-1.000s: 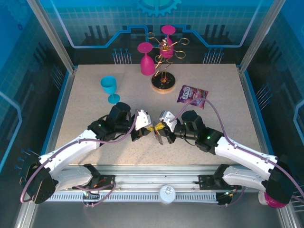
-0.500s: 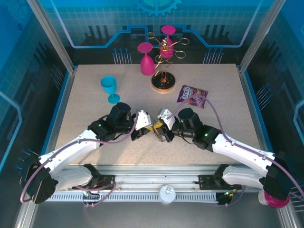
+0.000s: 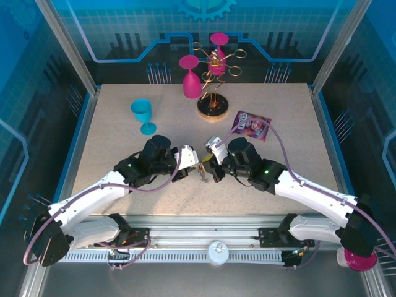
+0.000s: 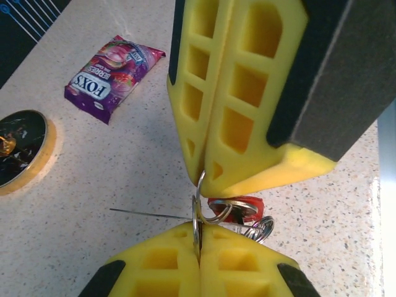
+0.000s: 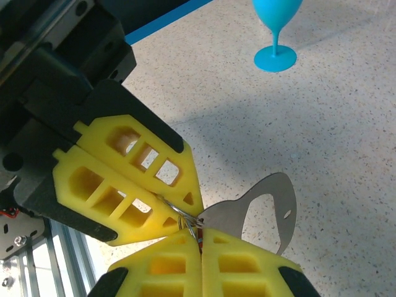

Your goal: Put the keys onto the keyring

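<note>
Both grippers meet tip to tip well above the table's middle. My left gripper (image 3: 190, 164) (image 4: 199, 240) is shut on a thin silver ring (image 4: 197, 226) of the keyring, seen edge on between its yellow pads. The keyring's flat grey oval loop (image 5: 267, 209) hangs off to the side, above the speckled tabletop. My right gripper (image 3: 210, 166) (image 5: 201, 240) is shut, with a red sliver of the keys and ring wire between its pads. The red key tag (image 4: 240, 207) sits just under the right fingers (image 4: 247, 105), with small silver rings (image 4: 264, 228) beside it.
A purple snack packet (image 3: 250, 124) (image 4: 113, 75) lies behind the right arm. The gold wire rack (image 3: 213, 106) holds pink cups (image 3: 190, 77) at the back. A teal cup (image 3: 143, 115) (image 5: 276, 28) stands at the back left. Speckled tabletop (image 3: 124, 142) lies around the grippers.
The right arm has moved slightly away from the near edge, keeping its gripper against the left one. Both grippers stay shut.
</note>
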